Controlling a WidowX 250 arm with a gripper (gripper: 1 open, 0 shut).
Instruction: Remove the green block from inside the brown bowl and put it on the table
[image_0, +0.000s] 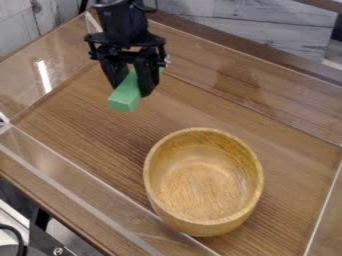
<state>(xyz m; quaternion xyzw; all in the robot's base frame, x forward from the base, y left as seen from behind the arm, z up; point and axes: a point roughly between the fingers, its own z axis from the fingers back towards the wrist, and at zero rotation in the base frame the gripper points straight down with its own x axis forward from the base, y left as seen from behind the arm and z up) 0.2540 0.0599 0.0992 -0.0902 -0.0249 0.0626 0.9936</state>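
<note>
With the green block (127, 94) hanging tilted above the bench (94, 124), well apart from the bowl (203, 183), the end effector (127, 74) is clamped around its middle. Lowering should be slow and straight, stopping when the block's lower end meets the wood. Letting go higher would probably make it tip or bounce, so open gently, then lift straight up.

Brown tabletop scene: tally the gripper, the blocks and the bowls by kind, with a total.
Black robot gripper: 1
Bright green rectangular block, held by the gripper: 1
Light-brown round wooden bowl: 1
Total: 3
</note>
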